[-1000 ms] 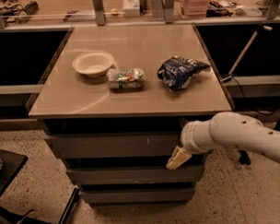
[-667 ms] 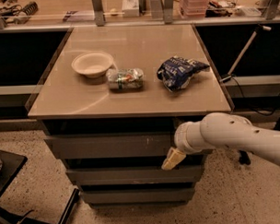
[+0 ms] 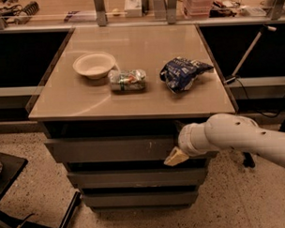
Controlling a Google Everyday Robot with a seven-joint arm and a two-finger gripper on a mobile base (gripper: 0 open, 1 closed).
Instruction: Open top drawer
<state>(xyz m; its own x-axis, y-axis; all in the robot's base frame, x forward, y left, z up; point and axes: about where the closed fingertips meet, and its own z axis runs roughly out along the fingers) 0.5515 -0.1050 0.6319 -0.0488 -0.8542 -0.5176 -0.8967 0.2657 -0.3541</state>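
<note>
- The speckled floor [image 3: 230, 211] fills the foreground, with a dark stand [image 3: 8, 172] at the lower left edge.
- Two narrower grey drawer fronts sit at the foot of the cabinet, the lowest drawer [image 3: 141, 199] under the middle drawer [image 3: 135, 178].
- The white arm [image 3: 242, 138] reaches in from the right, and the gripper [image 3: 176, 157] shows as a tan tip at the lower edge of the top drawer's front, right of centre. How it is set, spread or closed, does not show from here.
- The top drawer [image 3: 111, 149] is the widest grey front, just under the table, with a dark band above it and small whitish scratches near the gripper.
- The tan table [image 3: 132, 100] carries a white bowl [image 3: 94, 65] at left, a can [image 3: 127, 80] lying on its side just beside it, and a crumpled blue bag [image 3: 183, 73] to the right.
- Beyond the table, a cluttered shelf holds a tissue box [image 3: 133, 4] and a pink container [image 3: 197, 2].
</note>
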